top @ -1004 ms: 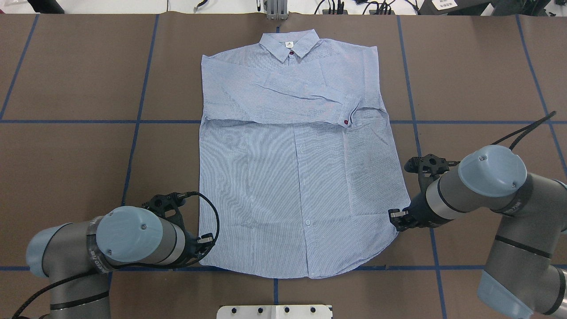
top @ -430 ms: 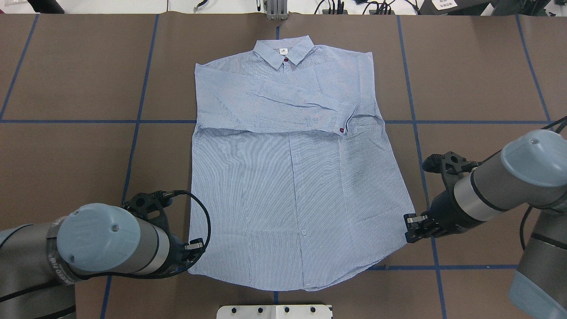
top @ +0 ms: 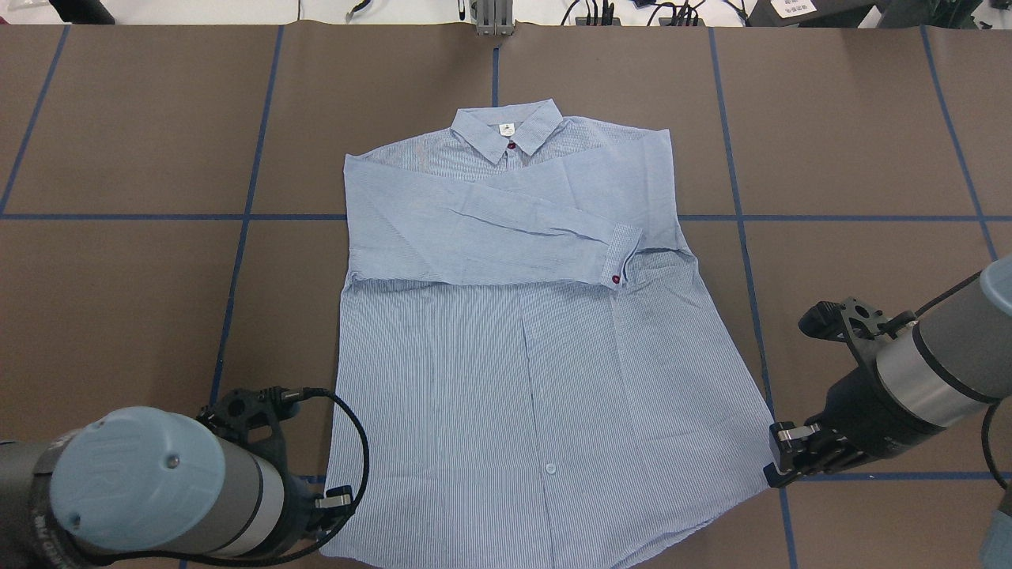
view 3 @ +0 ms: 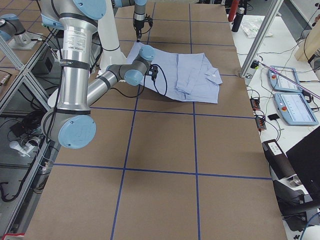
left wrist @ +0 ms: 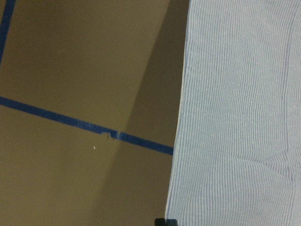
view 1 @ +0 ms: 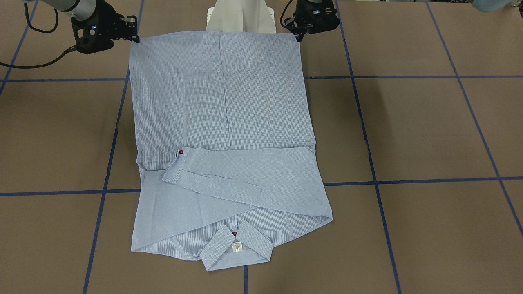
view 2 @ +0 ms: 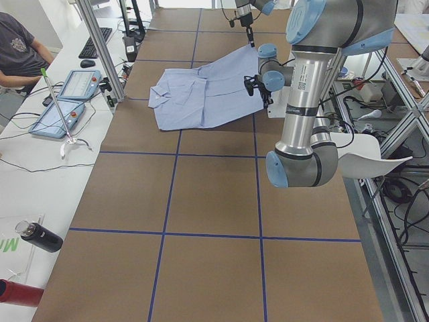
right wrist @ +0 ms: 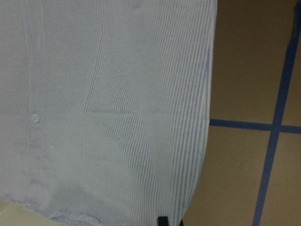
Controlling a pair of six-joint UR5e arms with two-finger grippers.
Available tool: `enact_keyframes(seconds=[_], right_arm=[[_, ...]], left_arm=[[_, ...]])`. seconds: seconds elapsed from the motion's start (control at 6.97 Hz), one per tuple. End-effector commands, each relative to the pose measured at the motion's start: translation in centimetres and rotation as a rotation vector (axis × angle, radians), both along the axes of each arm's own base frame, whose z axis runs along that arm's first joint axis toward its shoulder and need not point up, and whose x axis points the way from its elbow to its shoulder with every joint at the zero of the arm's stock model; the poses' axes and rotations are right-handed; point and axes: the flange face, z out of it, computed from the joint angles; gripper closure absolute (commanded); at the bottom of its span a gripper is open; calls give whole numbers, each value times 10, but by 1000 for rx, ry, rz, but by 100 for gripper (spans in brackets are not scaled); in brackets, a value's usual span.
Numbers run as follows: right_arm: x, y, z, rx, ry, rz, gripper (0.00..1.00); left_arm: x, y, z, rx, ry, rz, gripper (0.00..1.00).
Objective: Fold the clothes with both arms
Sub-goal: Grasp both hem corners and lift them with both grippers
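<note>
You are holding the shirt (top: pixel 506 340) by its two hem corners. The left tool (top: pixel 334 510) is clenching one corner and the right tool (top: pixel 779 460) the other, as far as I can judge. The shirt is lying buttons up in the middle of the desk (top: pixel 118 276), with a sleeve (top: pixel 490 237) crossing the chest. I judge you are dragging the shirt by its hem toward you. For the next move, both corners are needing to travel together, evenly, away from the collar (top: pixel 506 130). No container is showing.
</note>
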Motion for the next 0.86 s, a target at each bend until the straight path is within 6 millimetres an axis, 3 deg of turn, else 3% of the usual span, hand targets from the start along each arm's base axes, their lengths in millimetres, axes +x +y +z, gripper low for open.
enact_keyframes(seconds=[0.0,0.29,0.43,0.72], right_arm=[[5,17,5,-62,-15,-85,100],[-3,15,7,-60,-19,-93,100],[-13,1,4,-29,-34,-69,100],[-26,-48,5,-3,-55,13,100]], left_arm=[[-24,36,-19,-19,0,87,100],[-17,32,-17,-20,-8,82,100],[-25,15,-22,-15,10,39,100],[-45,-41,-28,65,32,-27,100]])
